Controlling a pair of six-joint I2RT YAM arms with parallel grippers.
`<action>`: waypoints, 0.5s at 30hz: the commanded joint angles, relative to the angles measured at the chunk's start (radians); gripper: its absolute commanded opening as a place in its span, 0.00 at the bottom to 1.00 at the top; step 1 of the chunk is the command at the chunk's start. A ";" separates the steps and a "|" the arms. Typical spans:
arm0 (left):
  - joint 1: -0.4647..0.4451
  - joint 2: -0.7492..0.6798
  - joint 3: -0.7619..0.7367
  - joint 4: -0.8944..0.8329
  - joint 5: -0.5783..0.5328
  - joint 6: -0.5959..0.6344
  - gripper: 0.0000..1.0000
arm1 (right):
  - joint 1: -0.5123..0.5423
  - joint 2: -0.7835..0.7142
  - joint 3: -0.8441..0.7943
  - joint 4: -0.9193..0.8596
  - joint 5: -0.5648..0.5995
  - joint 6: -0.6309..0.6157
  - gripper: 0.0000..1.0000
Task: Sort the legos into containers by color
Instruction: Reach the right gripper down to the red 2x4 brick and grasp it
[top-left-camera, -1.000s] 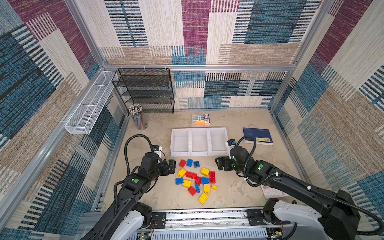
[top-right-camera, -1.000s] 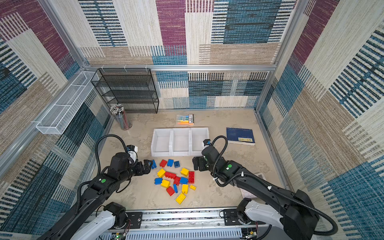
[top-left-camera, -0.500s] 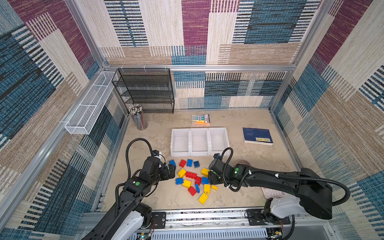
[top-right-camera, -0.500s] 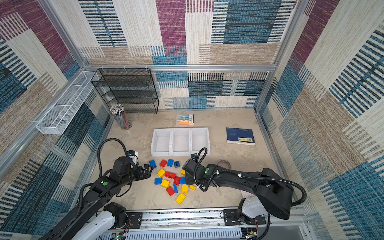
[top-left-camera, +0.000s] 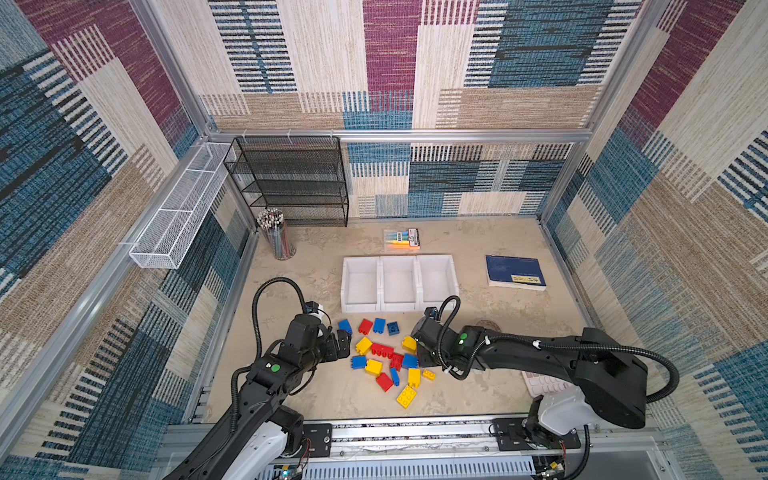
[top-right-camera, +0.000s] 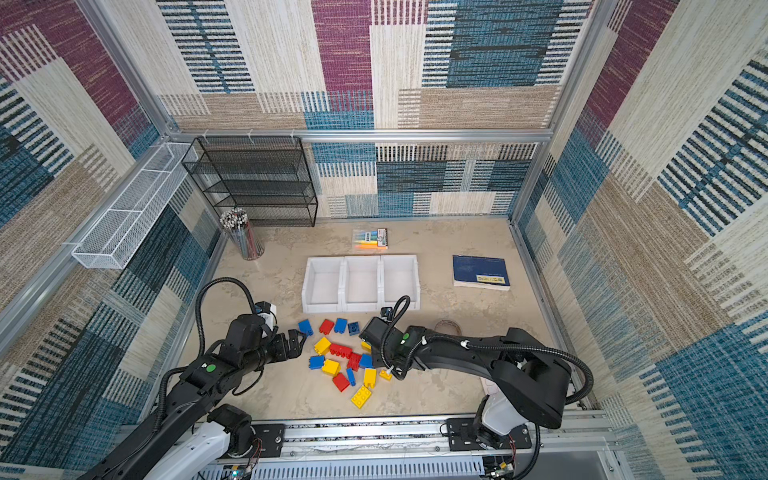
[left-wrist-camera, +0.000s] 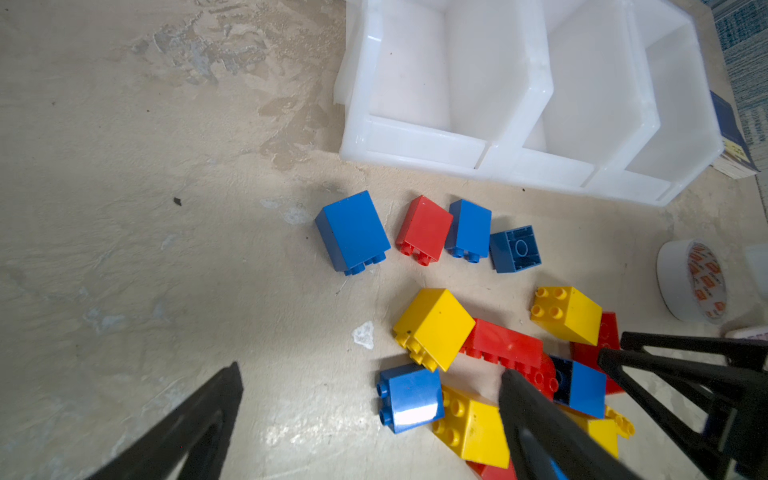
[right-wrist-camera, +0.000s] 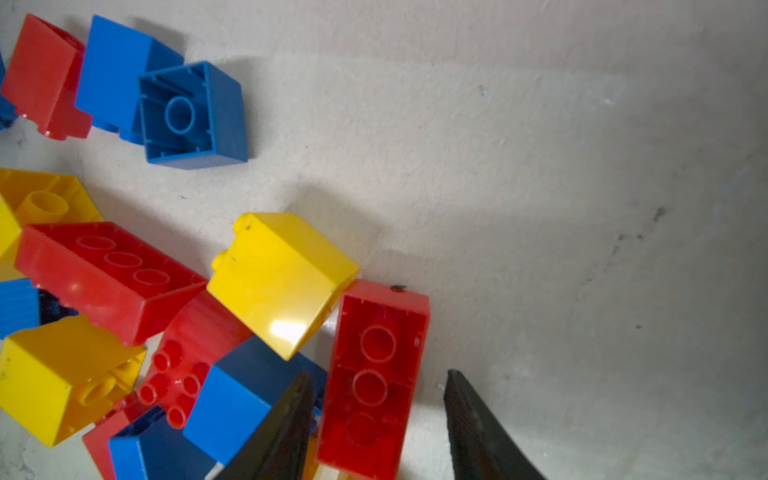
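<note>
Your right gripper straddles the long red brick at 3 o'clock of the legos, on the outer edge where there's finger room. Its fingers are part-open, gaps both sides, gripping nothing. Your left gripper hovers wide open, empty, at their 9 o'clock. All bricks loose on the surface; containers at 12 o'clock empty.

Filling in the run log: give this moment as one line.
right gripper: astride red brick, not closed | left gripper: open beside pile | bins: empty
</note>
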 joint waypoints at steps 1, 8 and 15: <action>-0.001 -0.001 -0.001 0.003 0.019 -0.021 0.98 | 0.002 0.022 0.013 0.019 0.008 -0.001 0.52; -0.002 -0.006 -0.003 0.002 0.021 -0.024 0.98 | 0.001 0.036 0.014 0.020 0.020 0.003 0.48; -0.003 -0.006 -0.007 0.002 0.027 -0.025 0.98 | 0.002 0.029 -0.001 0.025 0.020 0.009 0.38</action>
